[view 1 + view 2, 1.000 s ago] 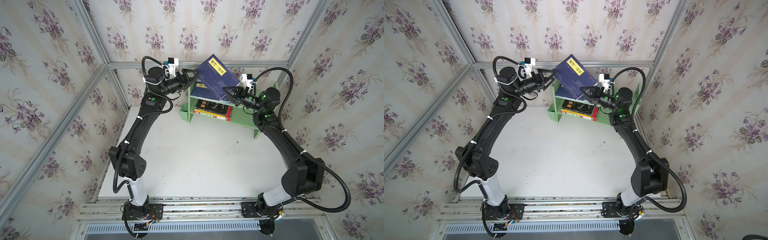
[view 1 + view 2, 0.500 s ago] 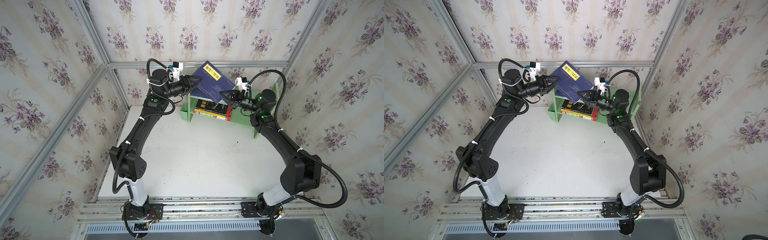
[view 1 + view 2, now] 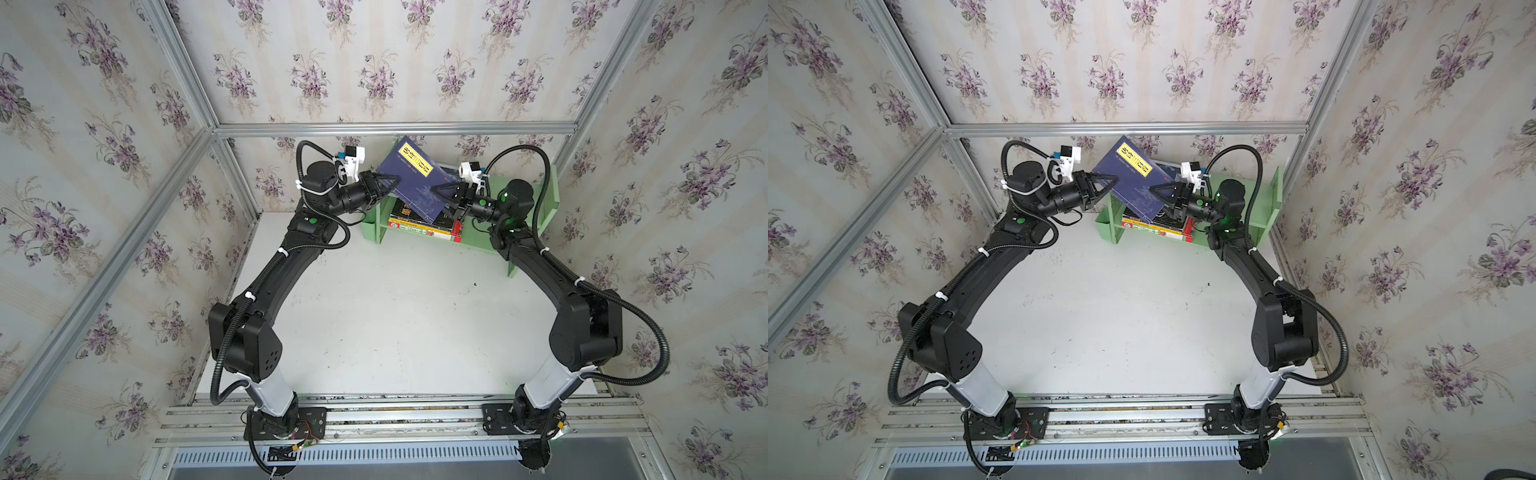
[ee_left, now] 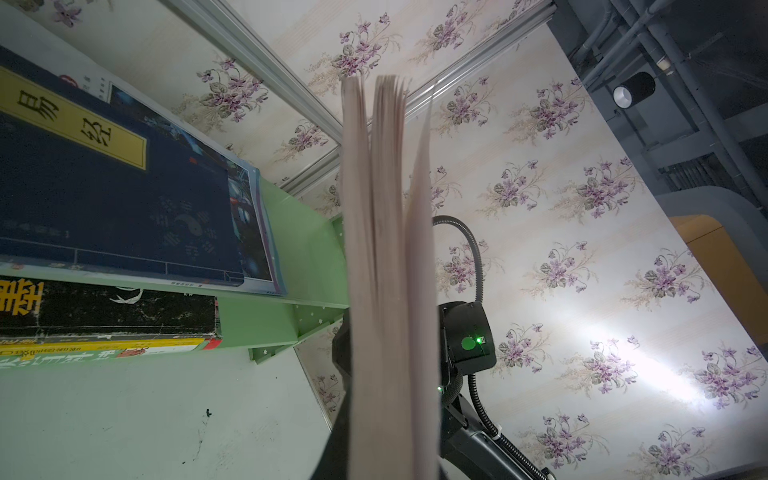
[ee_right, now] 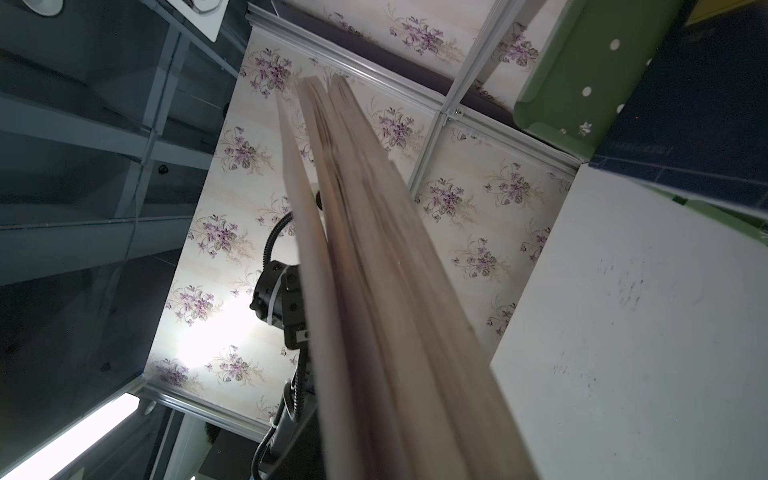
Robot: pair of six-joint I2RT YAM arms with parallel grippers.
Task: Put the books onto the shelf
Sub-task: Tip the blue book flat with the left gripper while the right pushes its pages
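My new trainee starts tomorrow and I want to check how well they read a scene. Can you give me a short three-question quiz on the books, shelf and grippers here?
1. True or false: the raised navy book lies flat on the table.
2. The black book sits on the shelf's: A upper tier, B lower tier, C cup.
3. What does the left gripper clamp?
Key: 1 false; 2 B; 3 the raised navy book.
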